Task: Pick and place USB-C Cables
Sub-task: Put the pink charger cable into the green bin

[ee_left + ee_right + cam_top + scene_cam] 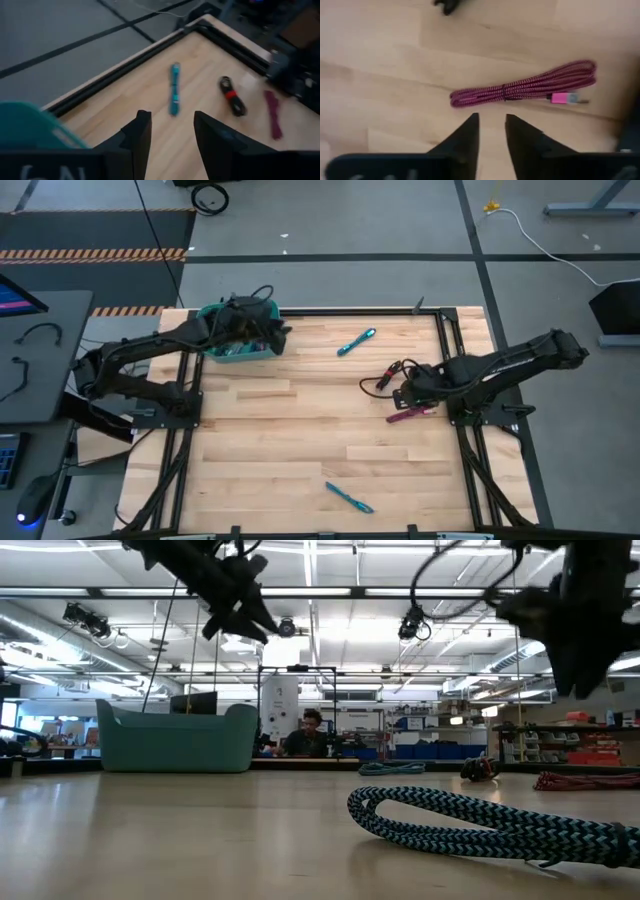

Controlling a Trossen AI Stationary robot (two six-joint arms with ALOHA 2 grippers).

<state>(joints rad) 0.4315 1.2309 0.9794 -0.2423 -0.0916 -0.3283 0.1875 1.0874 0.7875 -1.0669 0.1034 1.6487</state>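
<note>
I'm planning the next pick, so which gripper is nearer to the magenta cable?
Right. The right gripper hangs just above the magenta cable, fingers open and empty. The left gripper is far across the table, at the teal bin.

We see a wood-plank table (300, 440) with black rails carrying a teal bin (240, 345) at its back left corner, teal cable (356, 342), black-red cable (385, 377), maroon cable (411, 414), second teal cable (348, 497) near front edge
</note>
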